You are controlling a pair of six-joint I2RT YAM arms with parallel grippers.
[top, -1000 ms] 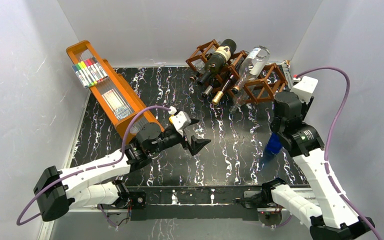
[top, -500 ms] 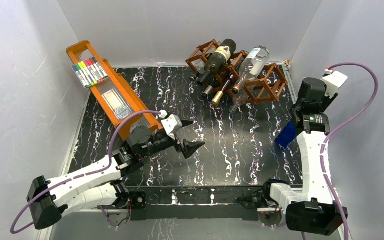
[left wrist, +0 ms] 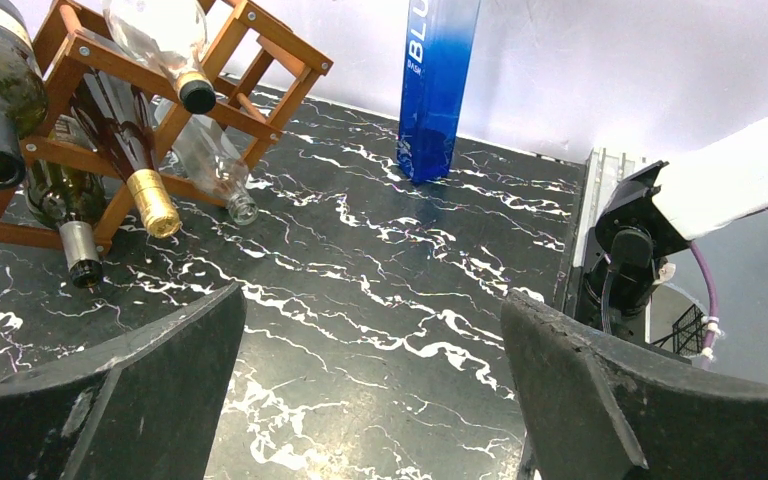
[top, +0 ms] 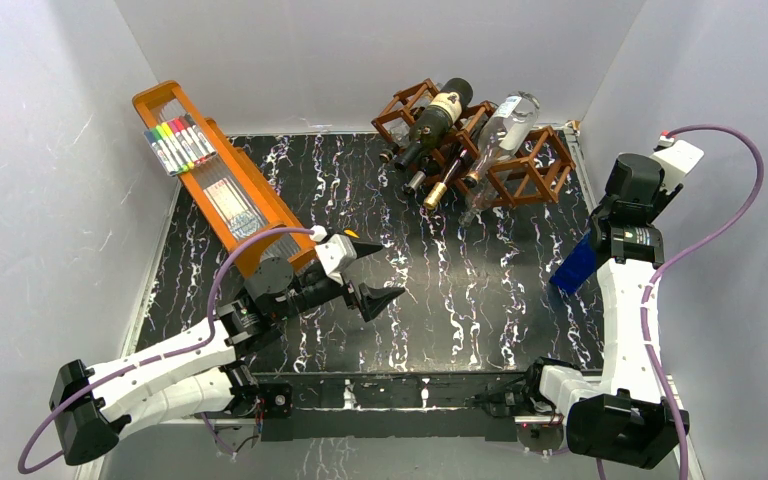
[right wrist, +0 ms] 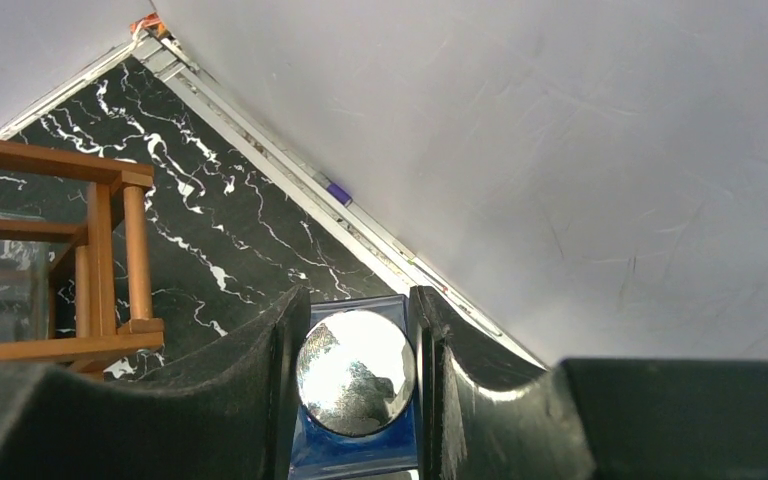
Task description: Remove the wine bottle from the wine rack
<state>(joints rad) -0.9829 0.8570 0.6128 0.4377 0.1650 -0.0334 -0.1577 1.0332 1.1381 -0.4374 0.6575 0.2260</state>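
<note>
Finding: within the last second the right arm shifted a little farther right at the right edge of the table (left wrist: 360,260), carrying the blue bottle (left wrist: 435,90) with it. Over the last half second it hardly shifted, so the carry appears to be ending. The right fingers (right wrist: 260,400) are clenched on the bottle's silver cap (right wrist: 357,372), one on each side. The bottle stands upright, well apart from the rack, and its base appears to meet the table, though contact cannot be confirmed. The left arm has drawn back toward its base; the left fingers (left wrist: 600,400) are spread wide with nothing between them. The rack holds a dark bottle (top: 438,112) and a clear bottle (top: 505,120), among others, unmoved. Assessment: removal is effectively done, and only the release and withdrawal remain. Risk: a tall, narrow bottle could tip if the fingers drag the cap on opening.
</note>
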